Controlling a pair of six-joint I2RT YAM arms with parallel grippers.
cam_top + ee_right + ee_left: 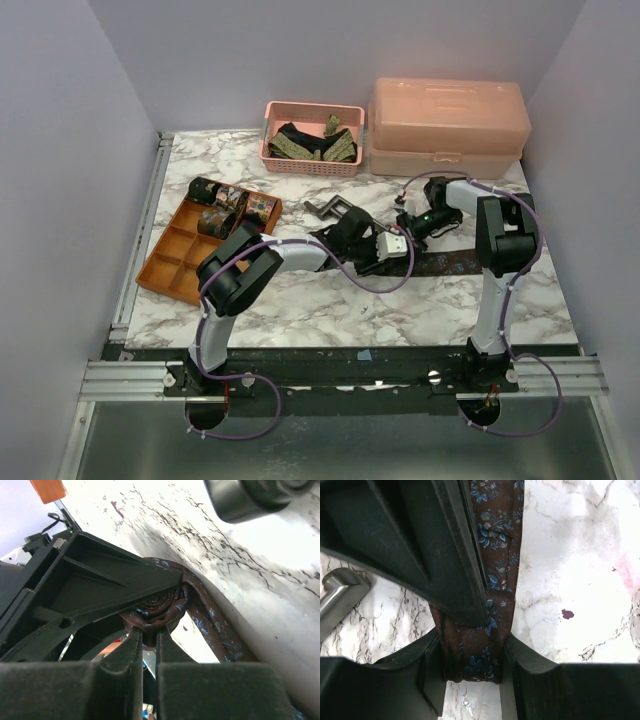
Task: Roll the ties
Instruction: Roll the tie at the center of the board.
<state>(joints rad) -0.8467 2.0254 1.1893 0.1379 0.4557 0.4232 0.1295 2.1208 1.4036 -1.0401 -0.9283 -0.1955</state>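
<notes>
1. Rolled ties point(225, 205) are sitting in the tray point(165, 265) at nine o'clock.
2. We are clamping the central brown tie point(495, 555) in the left gripper point(472, 662) and pinching its coil point(157, 605) with the right gripper point(146, 637).
3. Loose ties point(300, 145) are waiting at twelve o'clock.

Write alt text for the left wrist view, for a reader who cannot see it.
A dark brown tie with small blue flowers is pinched between the black fingers of the left gripper and runs across a white marble table. A grey metal bar shows at left.

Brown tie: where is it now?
Top view: the brown tie lies right of centre on the table, below the peach box, its rolled end between the left gripper and right gripper.
</notes>
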